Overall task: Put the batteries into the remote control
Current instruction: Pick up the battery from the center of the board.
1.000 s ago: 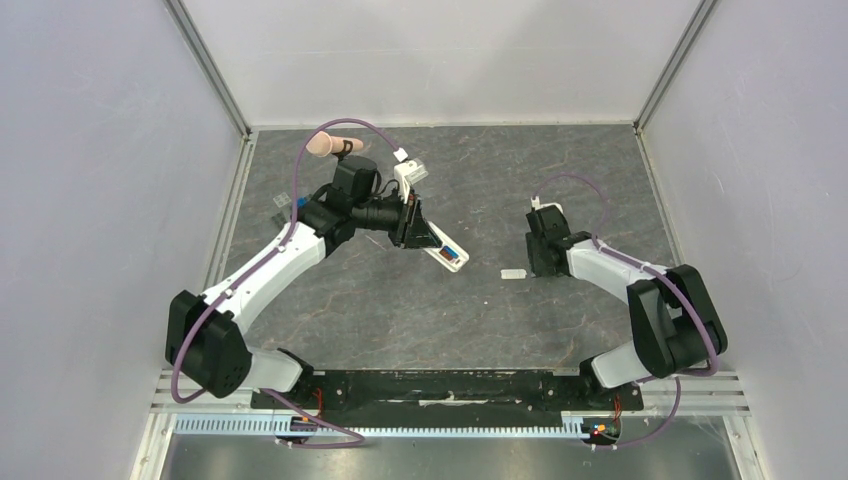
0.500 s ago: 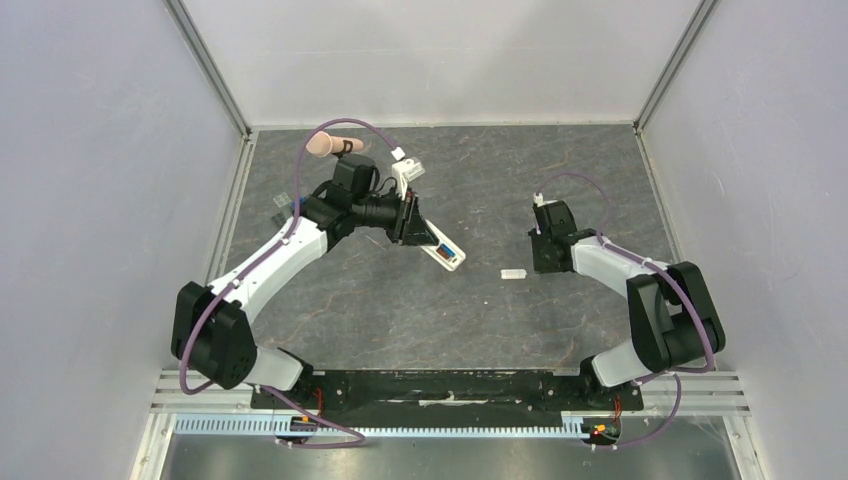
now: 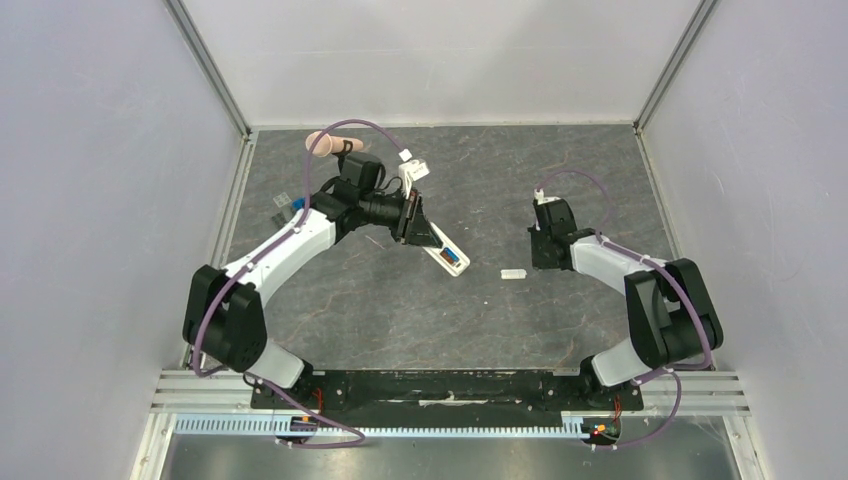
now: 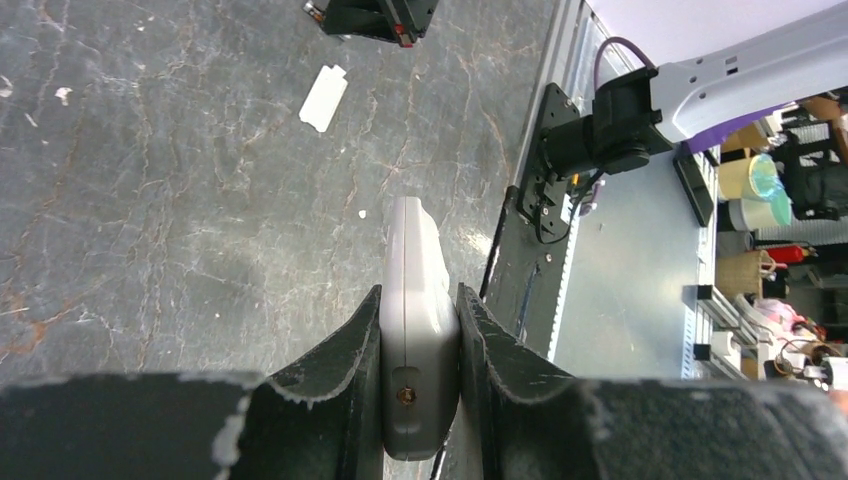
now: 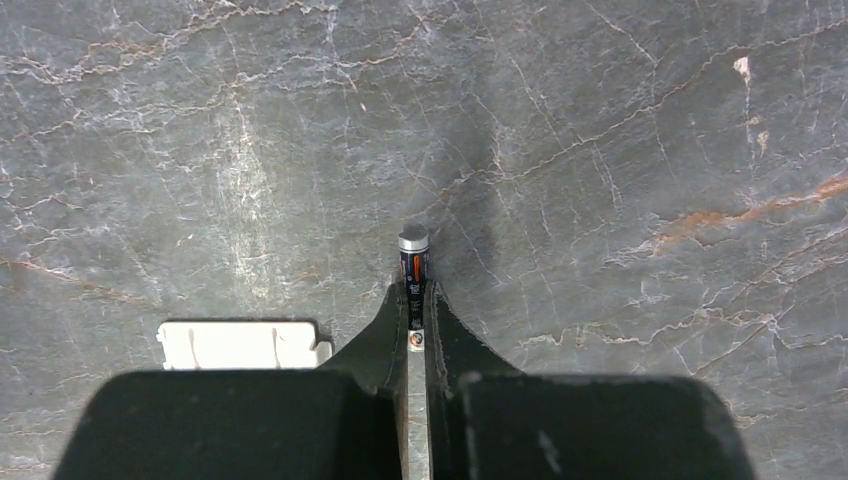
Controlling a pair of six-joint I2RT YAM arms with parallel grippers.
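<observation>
From above, the left gripper (image 3: 418,222) clamps the remote control (image 3: 447,256), one blue battery (image 3: 452,254) apparently seated; its cover (image 3: 513,272) lies right of it. The left wrist view shows that grip. In the right wrist view, the right gripper (image 5: 415,318) pinches the dark battery (image 5: 414,265), uninserted, nothing blocking.

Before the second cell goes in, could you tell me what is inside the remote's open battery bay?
In the top view, the remote control held in the left gripper shows a blue battery in its bay. The arm covers the remote's upper end.
</observation>
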